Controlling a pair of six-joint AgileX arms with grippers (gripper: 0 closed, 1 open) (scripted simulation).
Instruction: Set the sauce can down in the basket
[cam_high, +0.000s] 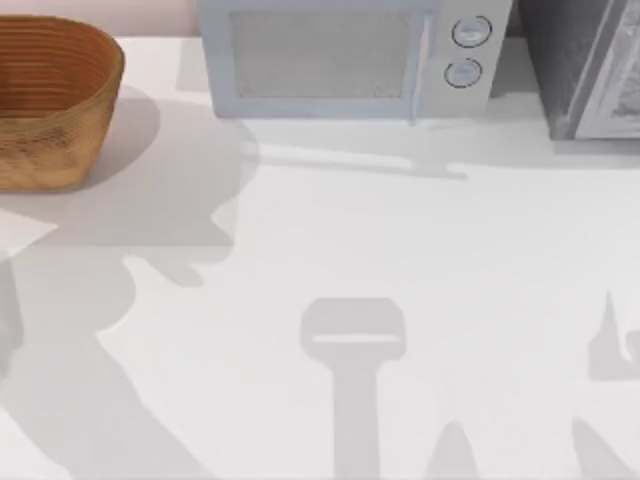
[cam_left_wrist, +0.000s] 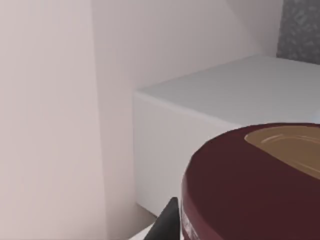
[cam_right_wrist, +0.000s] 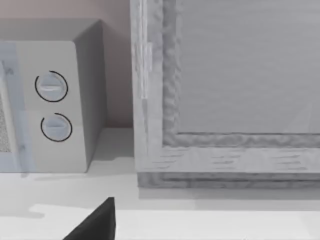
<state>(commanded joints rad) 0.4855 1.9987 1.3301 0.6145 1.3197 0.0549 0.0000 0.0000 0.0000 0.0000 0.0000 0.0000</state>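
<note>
At the table's (cam_high: 420, 230) far left corner stands the basket (cam_high: 52, 100), upright, with no can to be seen in the part of its hollow on show. The can (cam_left_wrist: 250, 195) is in the air, not on the table. It sits close under the left wrist camera with its maroon top facing up, and one dark finger of the left gripper (cam_left_wrist: 169, 222) is pressed against its side. By the look of it the gripper is clamped on the can. Beyond the can lie the pale wall and a white box top, which is probably the microwave (cam_high: 340, 60) standing mid-table at the back. To the right of that is a grey cabinet (cam_high: 585, 70). The right gripper (cam_right_wrist: 95, 224) is parked low before the cabinet and microwave, and whether it is open or closed cannot be told. As a judgement, the pick-up is done. What remains is the carry over to the basket, the lowering inside its rim and the release.
</note>
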